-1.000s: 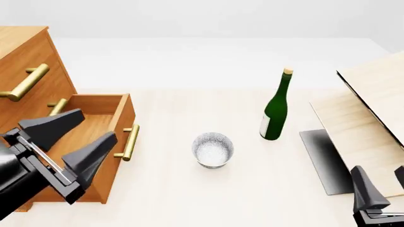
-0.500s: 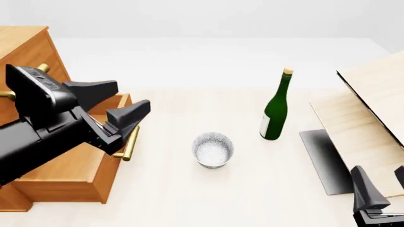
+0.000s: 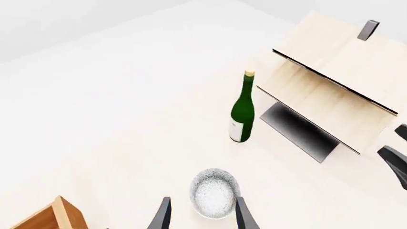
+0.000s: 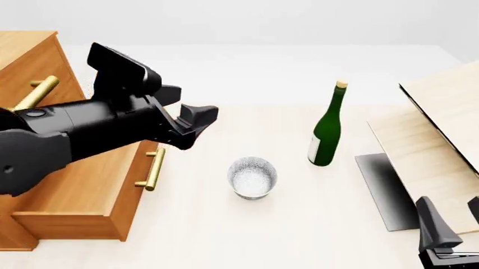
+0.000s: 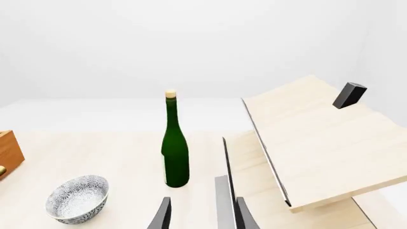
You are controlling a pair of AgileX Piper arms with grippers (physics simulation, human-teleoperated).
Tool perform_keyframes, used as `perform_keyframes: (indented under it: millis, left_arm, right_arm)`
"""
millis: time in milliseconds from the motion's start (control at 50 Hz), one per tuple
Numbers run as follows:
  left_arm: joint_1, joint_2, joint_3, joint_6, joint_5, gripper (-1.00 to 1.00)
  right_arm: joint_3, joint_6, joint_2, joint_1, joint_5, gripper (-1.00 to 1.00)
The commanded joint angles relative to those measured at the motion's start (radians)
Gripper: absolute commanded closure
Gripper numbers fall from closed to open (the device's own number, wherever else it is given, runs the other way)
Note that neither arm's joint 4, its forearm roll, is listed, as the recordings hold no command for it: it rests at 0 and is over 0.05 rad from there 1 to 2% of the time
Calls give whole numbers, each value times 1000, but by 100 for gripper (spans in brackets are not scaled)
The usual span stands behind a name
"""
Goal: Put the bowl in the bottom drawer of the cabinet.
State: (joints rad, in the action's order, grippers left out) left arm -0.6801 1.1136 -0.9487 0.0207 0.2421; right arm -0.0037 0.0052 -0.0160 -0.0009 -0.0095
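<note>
The speckled white bowl (image 4: 252, 176) stands upright on the table, right of the cabinet (image 4: 30, 73). The bottom drawer (image 4: 82, 196) is pulled out, and my left arm hides much of its inside. My left gripper (image 4: 192, 112) hangs open above the drawer's right front corner, up and left of the bowl, holding nothing. In the left wrist view the bowl (image 3: 214, 192) lies just ahead between the spread fingers (image 3: 162, 215). My right gripper (image 4: 452, 219) is open and empty at the near right. The right wrist view shows the bowl (image 5: 77, 198) far off to one side.
A tall green bottle (image 4: 327, 128) stands right of and behind the bowl. Pale wooden boards (image 4: 434, 129) slant over a dark grey plate (image 4: 383, 188) at the right. A small black block (image 5: 350, 94) sits on the upper board. The drawer's brass handle (image 4: 155, 168) faces the bowl.
My left arm has risen from over the open drawer and swung right toward the bowl, its gripper still open. The bowl, the bottle and my right gripper have not moved.
</note>
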Motion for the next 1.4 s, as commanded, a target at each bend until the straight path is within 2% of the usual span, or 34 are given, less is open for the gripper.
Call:
perform_keyframes:
  millis: [20,200,760,1100,1400]
  left_arm:
    - [-9,119,-108,4,88,-100]
    - [0,175,-173,-11,146,-100]
    - [-87,398,-356,-90,265,-100]
    - [-86,481,-416,-95,312,-100]
    - [-87,626,-545,-95,365,-100]
  right_arm:
    - [0,0,0,0,0,-100]
    - [0,0,0,0,0,-100]
    - [0,0,0,0,0,-100]
    - [0,0,0,0,0,-100]
    - [0,0,0,0,0,-100]
